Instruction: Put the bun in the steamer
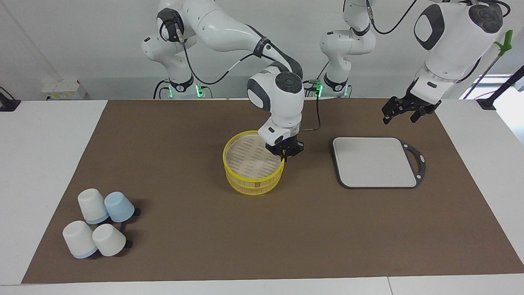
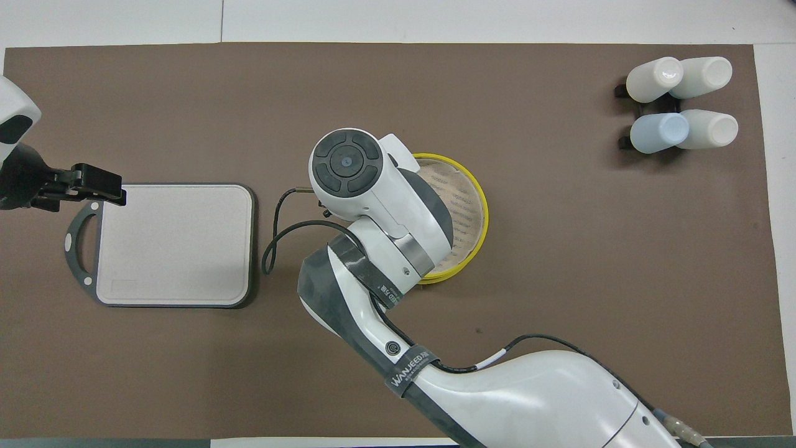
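One bun is nowhere visible, so with the right gripper (image 1: 283, 155) low at the steamer (image 1: 250, 164) rim, finger state unclear, it risks knocking the basket.

Pale slatted wood steamer (image 1: 253, 164), glossy white plastic arm shells, matt brown table cover (image 1: 204, 246)

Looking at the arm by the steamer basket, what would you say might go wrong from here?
1. The right end effector sits at the rim of the steamer toward the left arm's end; any sideways move could drag or tip the light basket.
2. No bun shows in either view, so there may be nothing to place.
3. The left end effector waits above the grey tray; reaching in now risks crowding the right arm.
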`<move>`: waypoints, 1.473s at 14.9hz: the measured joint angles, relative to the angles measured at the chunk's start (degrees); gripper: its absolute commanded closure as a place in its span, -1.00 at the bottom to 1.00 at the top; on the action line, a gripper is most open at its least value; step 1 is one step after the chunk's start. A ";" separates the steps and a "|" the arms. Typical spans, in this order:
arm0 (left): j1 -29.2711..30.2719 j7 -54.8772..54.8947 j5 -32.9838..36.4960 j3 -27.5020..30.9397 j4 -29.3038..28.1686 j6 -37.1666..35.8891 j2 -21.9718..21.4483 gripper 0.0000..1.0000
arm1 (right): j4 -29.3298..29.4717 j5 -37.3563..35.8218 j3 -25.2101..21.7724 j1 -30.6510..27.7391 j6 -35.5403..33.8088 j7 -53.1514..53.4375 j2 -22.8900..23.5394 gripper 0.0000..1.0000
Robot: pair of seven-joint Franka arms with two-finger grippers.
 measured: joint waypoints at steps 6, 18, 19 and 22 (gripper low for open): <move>0.00 0.17 0.29 -0.06 0.00 0.12 0.02 -1.00 | -1.25 0.00 0.05 0.05 0.02 0.02 -0.79 1.00; 0.00 0.20 0.31 -0.06 0.00 0.33 0.03 -1.00 | -2.02 0.00 0.14 0.86 0.08 0.15 -1.60 -1.00; 0.00 0.20 0.32 -0.06 0.00 0.35 0.03 -1.00 | -1.90 0.00 0.08 0.78 0.08 0.15 -2.02 -1.00; 0.00 0.21 0.32 -0.06 0.00 0.36 0.03 -1.00 | -1.78 -0.01 -0.38 -1.56 -0.79 -1.07 -5.38 -1.00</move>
